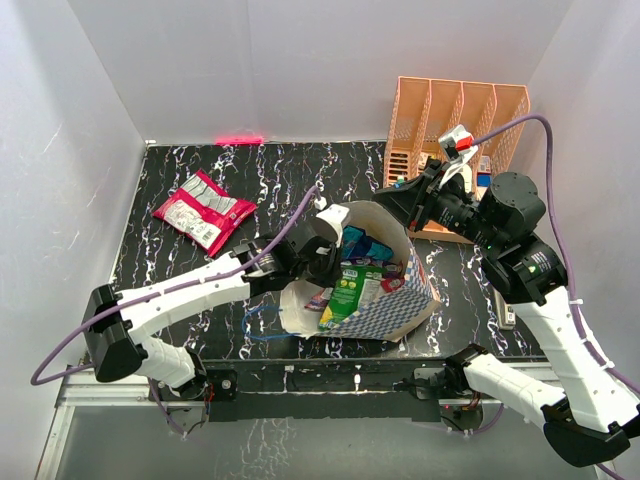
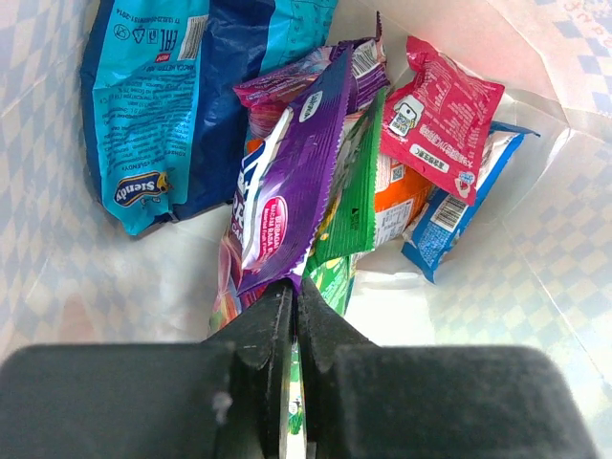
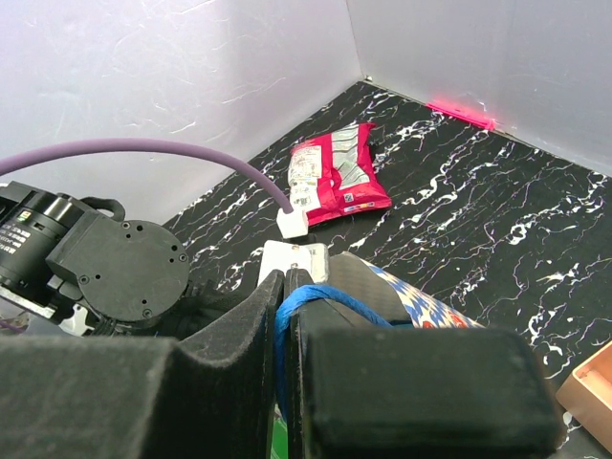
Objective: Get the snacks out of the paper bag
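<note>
The large blue-and-white checkered paper bag (image 1: pixel 400 308) lies tilted in the middle of the black marbled bench (image 1: pixel 300 170), its cream mouth open toward the left arm. Inside it is a heap of foil snacks: a big blue packet (image 2: pixel 143 96), a purple packet (image 2: pixel 287 172), a green packet (image 2: pixel 352 215), an orange packet (image 2: pixel 406 196) and a magenta-red packet (image 2: pixel 440 115). The left pincer (image 2: pixel 295 287) is inside the bag, closed on the purple packet's lower corner. The right pincer (image 3: pixel 285 279) is clamped on the bag's thin blue cord handle (image 3: pixel 330 293). A magenta-and-silver packet (image 1: pixel 203 210) lies on the bench well left of the bag. A peach-orange slotted plastic organizer (image 1: pixel 455 115) stands at the back right.
</note>
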`<state>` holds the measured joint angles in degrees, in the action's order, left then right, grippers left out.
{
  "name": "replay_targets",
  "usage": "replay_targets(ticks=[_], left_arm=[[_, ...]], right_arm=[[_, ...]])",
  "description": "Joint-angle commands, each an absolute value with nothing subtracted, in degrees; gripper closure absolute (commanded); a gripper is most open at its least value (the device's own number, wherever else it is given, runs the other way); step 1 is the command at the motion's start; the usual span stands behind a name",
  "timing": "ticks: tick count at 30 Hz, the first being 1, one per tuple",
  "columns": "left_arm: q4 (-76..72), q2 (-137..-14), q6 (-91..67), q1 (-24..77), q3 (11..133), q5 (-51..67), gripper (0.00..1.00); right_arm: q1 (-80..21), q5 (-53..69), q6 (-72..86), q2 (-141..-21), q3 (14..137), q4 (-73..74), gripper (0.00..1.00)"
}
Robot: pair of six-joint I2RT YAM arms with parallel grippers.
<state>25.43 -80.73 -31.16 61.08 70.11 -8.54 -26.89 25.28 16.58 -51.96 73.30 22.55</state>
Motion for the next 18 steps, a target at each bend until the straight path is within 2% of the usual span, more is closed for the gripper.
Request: replay_targets(ticks=[1,12,18], left_arm=[[24.93,-76.54,-31.55,60.82,70.46,-9.26,1.00],[27.24,-72.78,-30.76,60.83,72.71,-8.55,1.00],[27.20,-72.54,-31.87,60.82,74.97,-4.21,0.98]], right_arm=[[-26.98,25.25,16.03,-50.90,77.29,16.82,0.93],[-26.98,25.34,15.98,-51.20,77.78,17.01,0.93],[-26.97,25.16,15.97,-51.31,77.78,17.09,0.93]])
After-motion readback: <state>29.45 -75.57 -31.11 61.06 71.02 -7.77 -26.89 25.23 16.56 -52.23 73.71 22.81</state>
